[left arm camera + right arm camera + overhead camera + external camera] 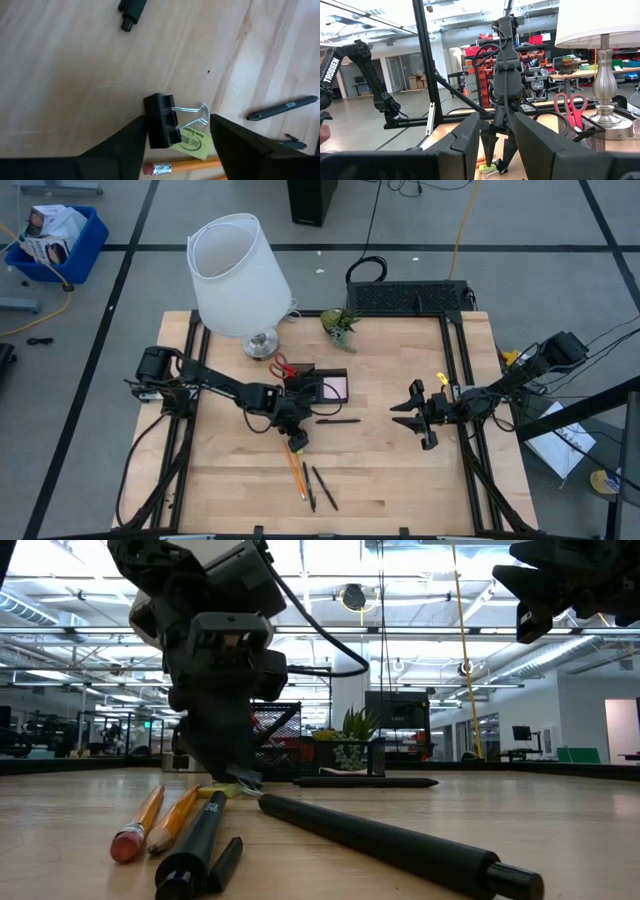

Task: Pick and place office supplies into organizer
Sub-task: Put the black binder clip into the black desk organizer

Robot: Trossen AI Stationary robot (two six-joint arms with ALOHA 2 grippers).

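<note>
Left gripper (175, 137) down at table (400, 470), fingers apart astride black binder clip (161, 121) by the pencils (293, 465); right gripper (412, 416) hovers part-open, empty

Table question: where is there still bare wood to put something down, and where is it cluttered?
Bare wood lies between the organizer and the right end effector, and along the table front right of the pens. It is crowded mid-left, where the left end effector straddles a binder clip by the pencils, below the lamp.
</note>
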